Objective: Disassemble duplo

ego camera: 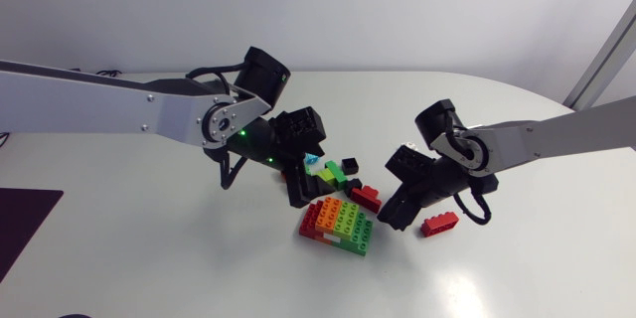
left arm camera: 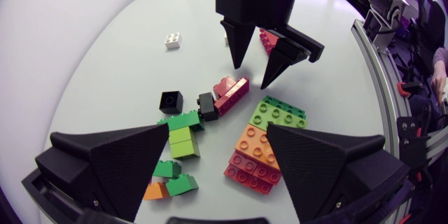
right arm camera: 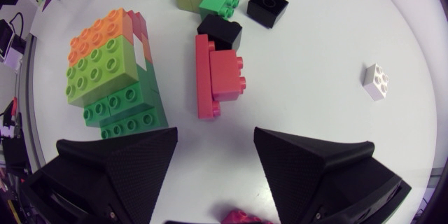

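1. Counting bricks: one built stack (ego camera: 338, 224) of red, orange and green layers lies flat mid-table, between the two tools.
2. One red pair (right arm camera: 213, 77) lies just beside the stack, with a black brick (right arm camera: 220, 31) touching its far end.
3. One single black brick (left arm camera: 171, 101) sits apart from that. One white brick (right arm camera: 376, 82) sits well apart from everything. One loose red brick (ego camera: 438, 224) lies just beside the right gripper (ego camera: 393, 214).
4. One green clump (left arm camera: 180, 136) of light and dark bricks lies under the left gripper (left arm camera: 218, 147), with one small orange brick (left arm camera: 155, 191) near it.
5. Left gripper: fingers spread wide, pinching nothing. No finger touches the clump.
6. Right gripper: fingers spread, nothing between them, tips pointing down near the stack and the red pair.
7. Edges: the pile is well apart from every edge of the table (ego camera: 149, 258). The white brick is the one nearest the curved rim.
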You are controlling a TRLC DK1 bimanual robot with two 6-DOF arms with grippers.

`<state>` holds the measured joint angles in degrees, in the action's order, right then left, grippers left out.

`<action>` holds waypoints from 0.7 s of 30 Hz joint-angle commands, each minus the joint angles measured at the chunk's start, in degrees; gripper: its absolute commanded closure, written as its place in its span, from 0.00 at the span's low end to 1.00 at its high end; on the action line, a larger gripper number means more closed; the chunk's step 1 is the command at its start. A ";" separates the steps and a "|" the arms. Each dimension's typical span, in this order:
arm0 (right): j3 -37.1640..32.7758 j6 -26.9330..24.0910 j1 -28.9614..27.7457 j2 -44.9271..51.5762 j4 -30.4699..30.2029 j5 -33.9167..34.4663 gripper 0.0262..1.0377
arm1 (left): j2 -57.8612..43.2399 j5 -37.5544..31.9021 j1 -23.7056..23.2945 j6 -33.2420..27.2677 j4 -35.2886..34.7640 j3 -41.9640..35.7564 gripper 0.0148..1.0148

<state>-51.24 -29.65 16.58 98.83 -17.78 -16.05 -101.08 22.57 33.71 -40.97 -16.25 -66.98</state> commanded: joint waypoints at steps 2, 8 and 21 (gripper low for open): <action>-2.11 -0.85 1.35 2.60 0.82 0.59 0.25 | -1.58 0.90 -0.76 -1.57 -0.01 -1.49 0.04; -3.51 -0.59 3.02 4.71 1.52 2.17 0.42 | -1.67 1.34 -1.11 -1.66 -0.01 -1.49 0.04; -1.75 -1.64 4.25 3.48 4.07 3.05 0.78 | -1.67 1.51 -1.37 -2.10 -0.10 -1.05 0.04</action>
<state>-53.89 -29.69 20.18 102.91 -14.48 -13.37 -101.67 23.53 32.99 -41.56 -16.25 -66.98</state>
